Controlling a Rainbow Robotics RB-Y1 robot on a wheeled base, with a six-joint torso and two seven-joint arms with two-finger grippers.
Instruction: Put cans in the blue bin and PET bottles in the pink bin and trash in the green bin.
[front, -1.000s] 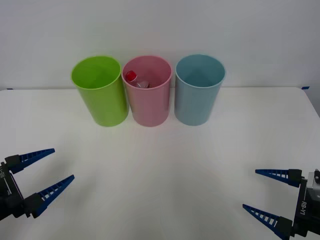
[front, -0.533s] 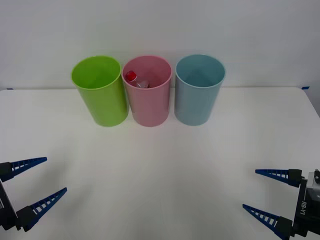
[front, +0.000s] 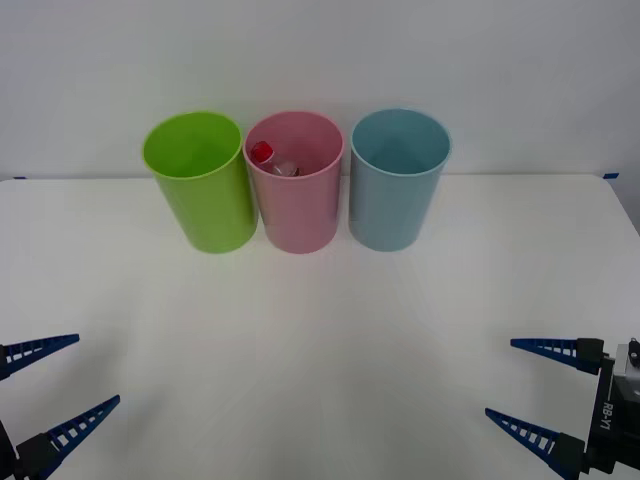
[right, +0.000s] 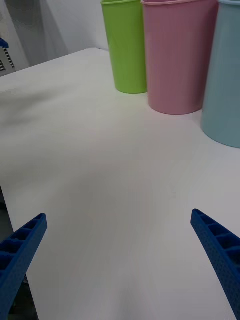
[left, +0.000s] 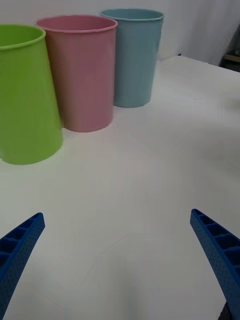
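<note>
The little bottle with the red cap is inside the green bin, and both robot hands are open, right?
Not quite. The front view shows the bottle inside the pink bin, not the green bin. The left gripper and right gripper are open.

The one readable marking is "RB-Y1", printed in white, running vertically on the black body of the right pincer (front: 548, 394).

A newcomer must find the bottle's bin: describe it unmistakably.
Three tall round bins stand in a row at the white table's far edge. The pink bin is the middle one, between the green bin and the blue bin; a red-capped bottle lies inside.
</note>
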